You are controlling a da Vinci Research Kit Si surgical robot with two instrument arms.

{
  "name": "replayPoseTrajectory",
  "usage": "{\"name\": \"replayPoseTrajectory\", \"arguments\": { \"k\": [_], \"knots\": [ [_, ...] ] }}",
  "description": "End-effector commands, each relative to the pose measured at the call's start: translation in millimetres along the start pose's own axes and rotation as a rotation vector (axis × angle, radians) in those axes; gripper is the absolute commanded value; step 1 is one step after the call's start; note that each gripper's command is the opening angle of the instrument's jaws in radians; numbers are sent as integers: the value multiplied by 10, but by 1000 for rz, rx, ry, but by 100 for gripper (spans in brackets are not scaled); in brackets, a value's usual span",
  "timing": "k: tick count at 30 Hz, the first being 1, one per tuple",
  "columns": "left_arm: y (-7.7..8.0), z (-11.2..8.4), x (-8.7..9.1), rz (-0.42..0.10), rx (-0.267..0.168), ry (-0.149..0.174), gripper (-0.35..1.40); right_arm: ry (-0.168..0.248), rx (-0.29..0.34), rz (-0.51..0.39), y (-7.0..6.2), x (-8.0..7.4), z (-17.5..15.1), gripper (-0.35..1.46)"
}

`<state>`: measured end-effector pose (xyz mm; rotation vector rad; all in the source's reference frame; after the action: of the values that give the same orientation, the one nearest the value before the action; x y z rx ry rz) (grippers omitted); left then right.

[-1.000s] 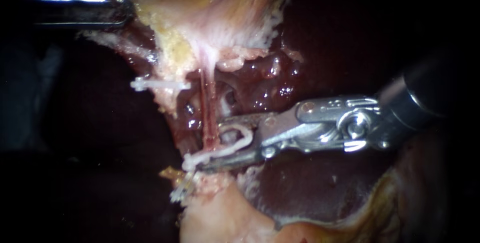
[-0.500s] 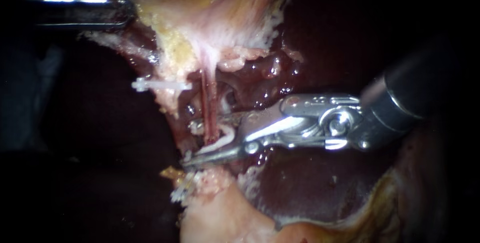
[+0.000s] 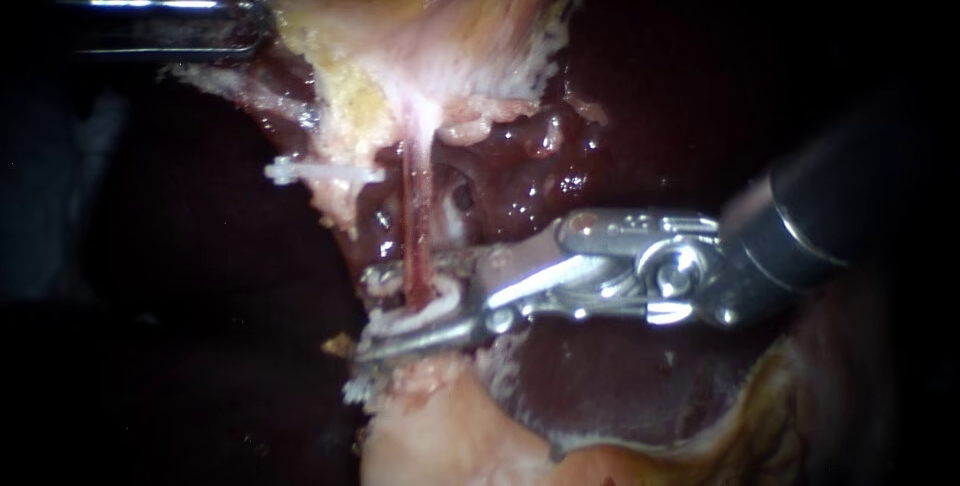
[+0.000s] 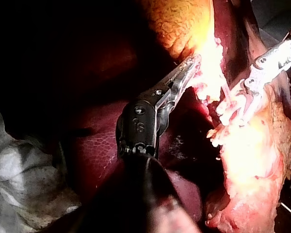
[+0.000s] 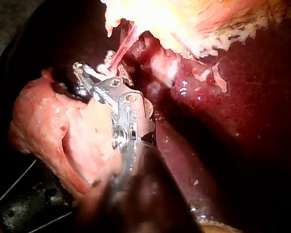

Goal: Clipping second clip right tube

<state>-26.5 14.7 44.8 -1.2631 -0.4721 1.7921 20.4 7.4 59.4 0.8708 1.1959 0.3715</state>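
The red right tube (image 3: 416, 216) runs down from the pale gallbladder tissue (image 3: 440, 36). My right instrument (image 3: 366, 314) comes in from the right, its jaws straddling the tube low down. They are still partly open, holding a white clip (image 3: 420, 317) that is around the tube but not yet closed. In the right wrist view the same jaws (image 5: 85, 73) and clip (image 5: 98, 73) sit at the tube's base. My left instrument (image 4: 190, 67) is shut on the gallbladder tissue (image 4: 208, 73) and holds it taut. In the endoscope view only its shaft (image 3: 150, 21) shows.
A white clip (image 3: 320, 173) sits across the tissue left of the tube. A further white clip (image 3: 358, 386) lies just below the right jaws on pale tissue (image 3: 430, 436). Dark red liver (image 3: 620, 386) lies under the right instrument.
My right instrument has moved left against the tissue. Its jaws and the clip, beside the tube before, now enclose it and stand closer together. The left instrument has stayed still.
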Motion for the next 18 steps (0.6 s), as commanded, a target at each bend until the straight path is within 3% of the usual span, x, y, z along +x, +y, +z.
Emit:
{"name": "replayPoseTrajectory", "arguments": {
  "k": [1,8,18],
  "knots": [
    [0,0,0,0,-1,0,-35,3,13,-6,-5,2,2,44],
    [0,0,0,0,-1,0,-35,5,47,-1,-19,7,9,41],
    [0,0,-1,0,-1,3,-35,9,32,-1,-8,5,3,20]
  ]
}}
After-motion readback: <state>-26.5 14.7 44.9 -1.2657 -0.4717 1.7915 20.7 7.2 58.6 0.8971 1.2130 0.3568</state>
